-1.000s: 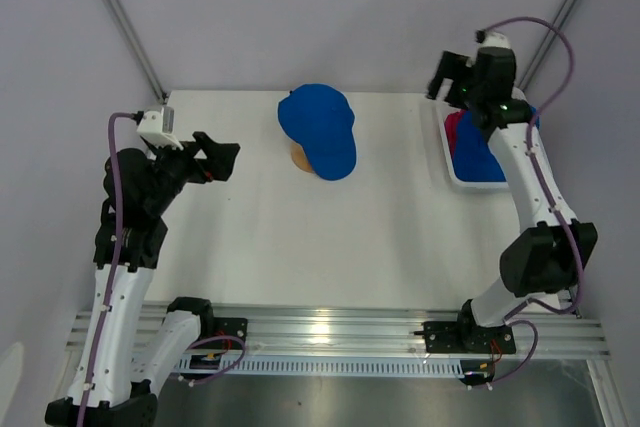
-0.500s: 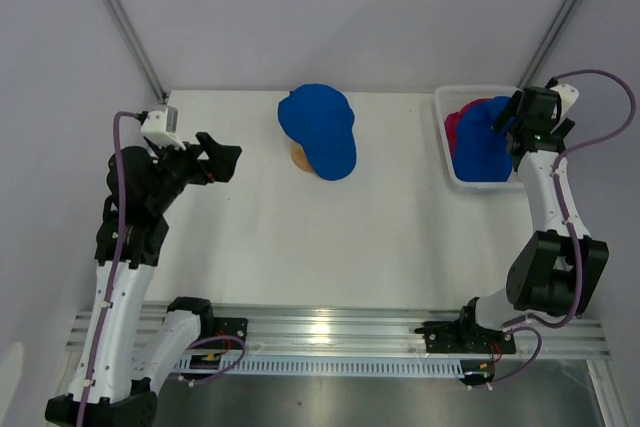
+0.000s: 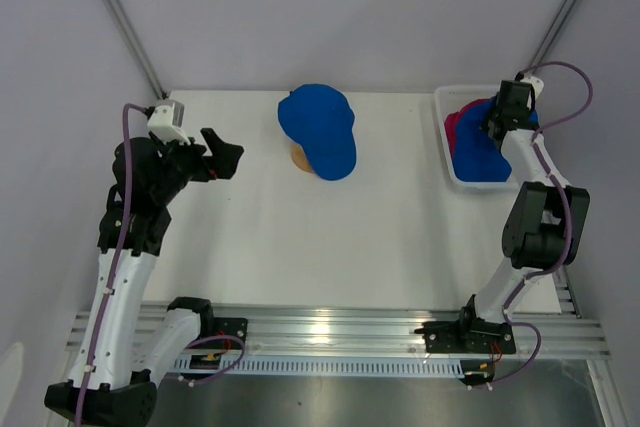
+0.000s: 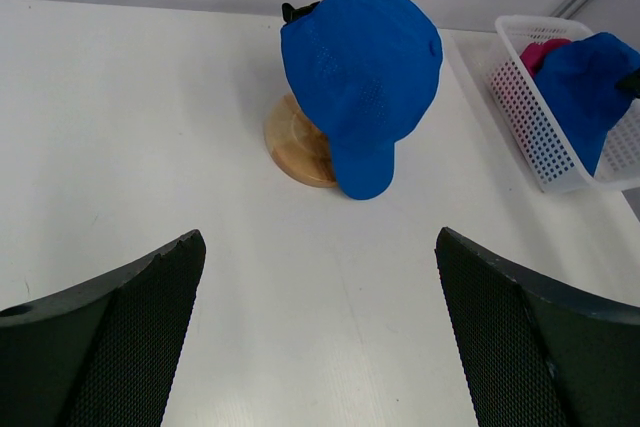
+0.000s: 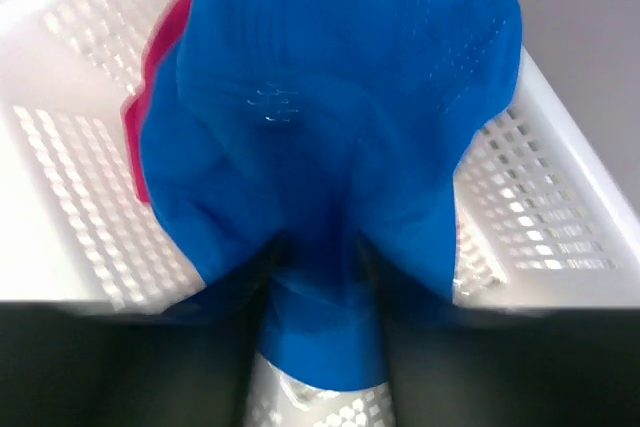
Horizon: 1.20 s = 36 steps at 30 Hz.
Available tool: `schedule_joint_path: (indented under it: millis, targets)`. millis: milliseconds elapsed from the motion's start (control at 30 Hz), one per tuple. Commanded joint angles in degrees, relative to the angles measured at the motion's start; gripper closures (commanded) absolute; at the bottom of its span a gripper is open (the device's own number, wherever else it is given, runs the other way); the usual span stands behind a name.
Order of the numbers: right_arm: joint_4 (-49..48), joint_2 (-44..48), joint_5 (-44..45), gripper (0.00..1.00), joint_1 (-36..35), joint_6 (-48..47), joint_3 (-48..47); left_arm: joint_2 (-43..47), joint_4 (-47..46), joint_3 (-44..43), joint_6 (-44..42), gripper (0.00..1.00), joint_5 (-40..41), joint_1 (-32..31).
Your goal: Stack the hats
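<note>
A royal blue hat (image 3: 320, 129) (image 4: 365, 77) sits on the tan wooden stand (image 3: 298, 157) (image 4: 293, 142) at the table's far middle. A second blue hat (image 3: 478, 150) (image 5: 330, 97) lies in the white mesh basket (image 3: 446, 169) (image 5: 560, 197) on top of a magenta hat (image 3: 453, 127) (image 5: 152, 77). My right gripper (image 3: 491, 127) (image 5: 318, 257) reaches into the basket, its fingers still closing on a fold of this blue hat. At the left, my left gripper (image 3: 232, 157) (image 4: 320, 247) hangs open over bare table, facing the stand.
The basket (image 4: 530, 122) stands at the table's far right corner, next to the right wall. A slanted frame pole (image 3: 125, 22) rises behind the table's far left corner, another (image 3: 560, 17) behind the basket. White tabletop (image 3: 330, 237) lies between the two arms.
My right arm swung from above the basket's far side down into it, and its fingers began closing on the blue hat there. The left arm barely shifted.
</note>
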<state>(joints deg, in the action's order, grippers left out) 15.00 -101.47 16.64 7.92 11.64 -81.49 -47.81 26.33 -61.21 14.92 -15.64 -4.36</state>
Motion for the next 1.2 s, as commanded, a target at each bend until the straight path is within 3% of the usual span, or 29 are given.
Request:
schedule_joint_path:
  millis: [0,100,300,433,600,833,933,1167]
  targets:
    - [-3.3,-1.3,1.8,0.74,0.1,-1.4,-5.6,0.0,-0.2,-2.0,-1.2,0.00,-0.4,0.7]
    - [-2.2,-0.1,2.3,1.00,-0.3,-2.6,-7.0,-0.2,-0.3,-1.9,-1.3,0.01,-0.4,0.8]
    - [0.2,5.7,-0.9,1.00,-2.4,-6.1,-9.6,-1.1,-0.8,-1.7,-1.3,0.01,-2.6,0.8]
    - [1.5,10.8,-13.7,1.00,-6.2,-10.6,-12.9,-1.1,-0.8,-1.8,-1.2,0.00,-3.1,0.9]
    - [3.2,13.8,-21.7,1.00,-18.1,-19.3,-19.9,-0.9,-1.1,-1.8,-1.1,0.01,-4.0,0.9]
    - [4.4,5.1,-55.8,0.97,-21.6,-11.9,-35.2,0.3,-1.0,-1.7,-1.3,0.00,-4.0,0.9]
    - [3.2,1.8,-61.3,0.90,-24.9,-14.5,-36.8,0.8,-1.0,-1.6,-1.5,0.00,-3.7,0.9]
    - [9.2,-8.4,-60.7,0.97,-28.9,-20.6,-45.4,1.1,-0.9,-1.5,-1.8,0.01,-3.6,0.9]
